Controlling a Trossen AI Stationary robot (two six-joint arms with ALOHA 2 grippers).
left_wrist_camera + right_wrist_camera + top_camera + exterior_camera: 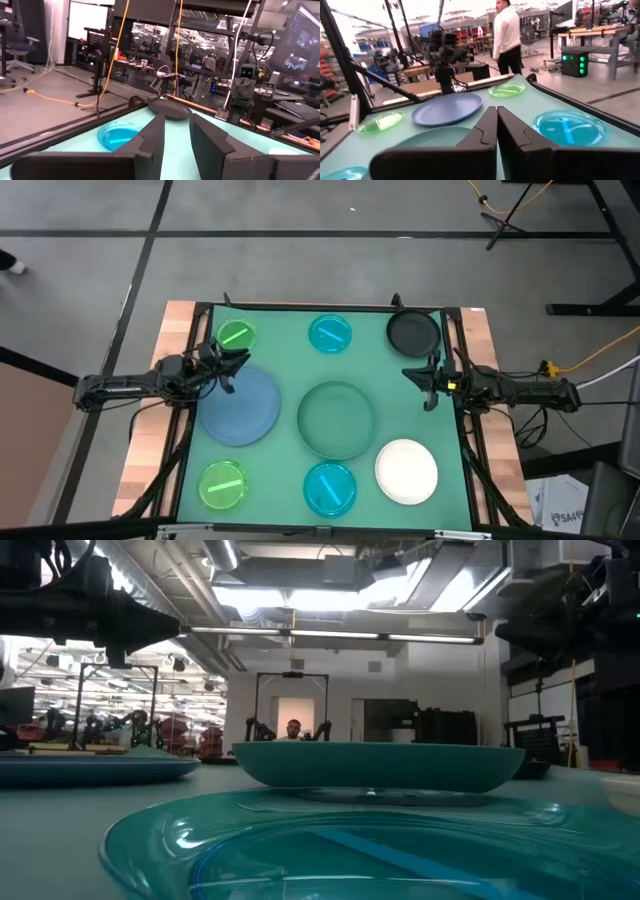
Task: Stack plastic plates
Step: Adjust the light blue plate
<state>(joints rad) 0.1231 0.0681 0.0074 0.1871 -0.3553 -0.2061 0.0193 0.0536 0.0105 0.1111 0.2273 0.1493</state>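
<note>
Green mat [290,350], eight plates spread apart

Grey concrete floor [300,270] crossed by dark tape lines, with a yellow cable [55,97] trailing over it. Long bright ceiling light strips [330,595] overhead. Cluttered workbenches [592,32] and dark metal racks [445,727] behind. Farther back, a person in a white top [507,35], standing.
</note>
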